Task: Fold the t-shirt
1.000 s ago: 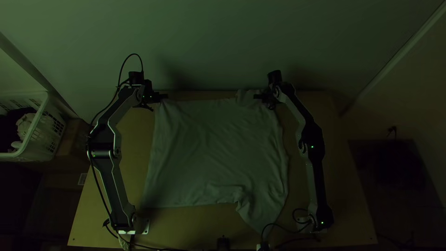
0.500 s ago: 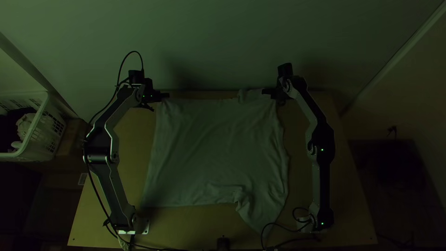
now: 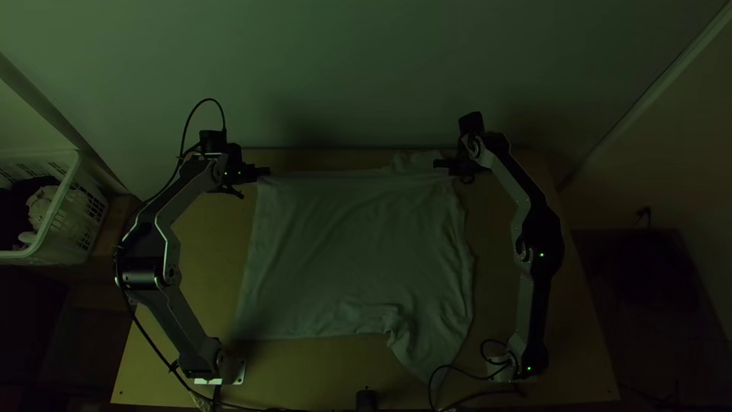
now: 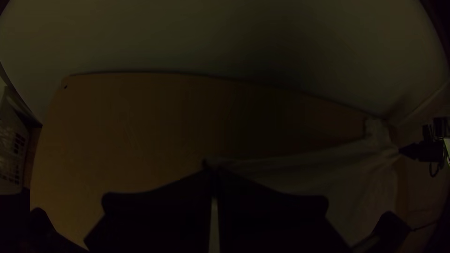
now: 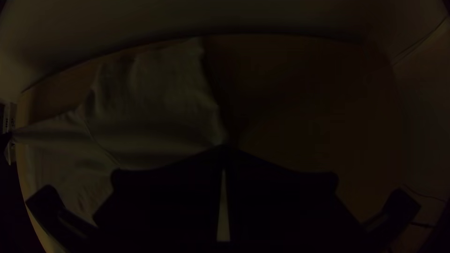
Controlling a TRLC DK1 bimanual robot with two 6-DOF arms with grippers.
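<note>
Since the last frame, the left gripper (image 3: 264, 172) and the right gripper (image 3: 442, 165) have both come a little nearer, and the far part of the t-shirt (image 3: 351, 252) has been drawn into a taut, straight line between them. Both arms' elbows have swung outward. Behind everything stands a pale wall (image 3: 366, 69), and before it the light wooden table (image 3: 572, 366). The pale, plain t-shirt lies spread over the table's middle, between the left arm (image 3: 156, 252) and the right arm (image 3: 540, 240), with soft wrinkles across its body. At its near right, bunched folds lead into a flap pointing towards the near edge. At the far right, a smaller piece of the cloth juts out beyond the taut line. To the far left, off the table, is a white laundry basket (image 3: 76, 206) with cloth inside. In its wrist view the left gripper (image 4: 213, 171) has its fingertips pressed together, pinching the t-shirt's far left corner. The right gripper (image 5: 226, 152) is closed likewise at its tips, pinching the cloth at the far right. At the table's near edge, around the middle, sits a small black object (image 3: 366, 400)
</note>
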